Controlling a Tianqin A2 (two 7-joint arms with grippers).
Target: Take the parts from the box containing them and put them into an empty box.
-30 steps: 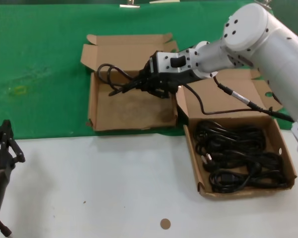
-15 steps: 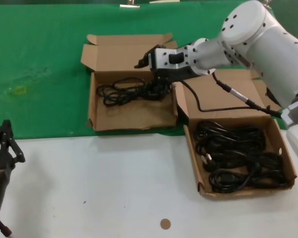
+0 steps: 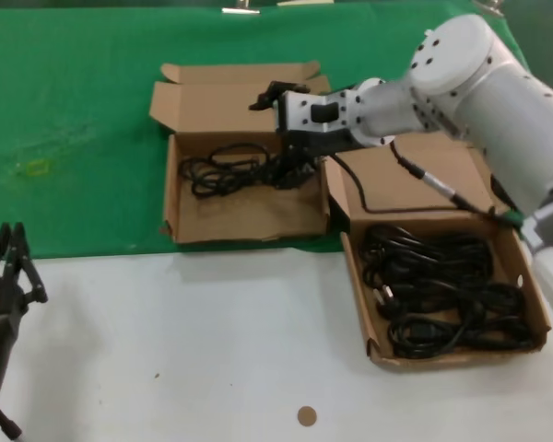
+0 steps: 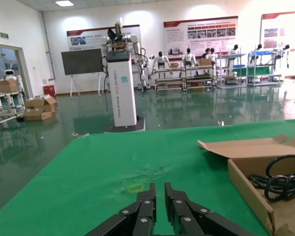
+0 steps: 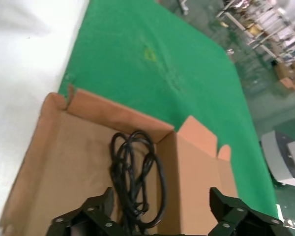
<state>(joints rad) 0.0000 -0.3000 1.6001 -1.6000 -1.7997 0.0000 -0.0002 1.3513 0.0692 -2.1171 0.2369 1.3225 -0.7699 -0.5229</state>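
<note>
Hovering right claw [image 3: 278, 129]: fingers spread wide, upper centre of frame, above a cable bundle [image 3: 235, 171].
Cable bundle: lying inside the left box [image 3: 242, 216].
Remaining parts [image 3: 447, 292]: in the right box [image 3: 527, 276].
Left claw [image 3: 7, 267]: pressed together, lower left over the worktop [image 3: 203, 350].

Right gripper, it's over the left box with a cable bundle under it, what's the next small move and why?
Probably lift the right gripper straight up: its jaws stand open and the cable bundle lies on the floor of the left box, seemingly released. More bundles wait in the right box.
</note>
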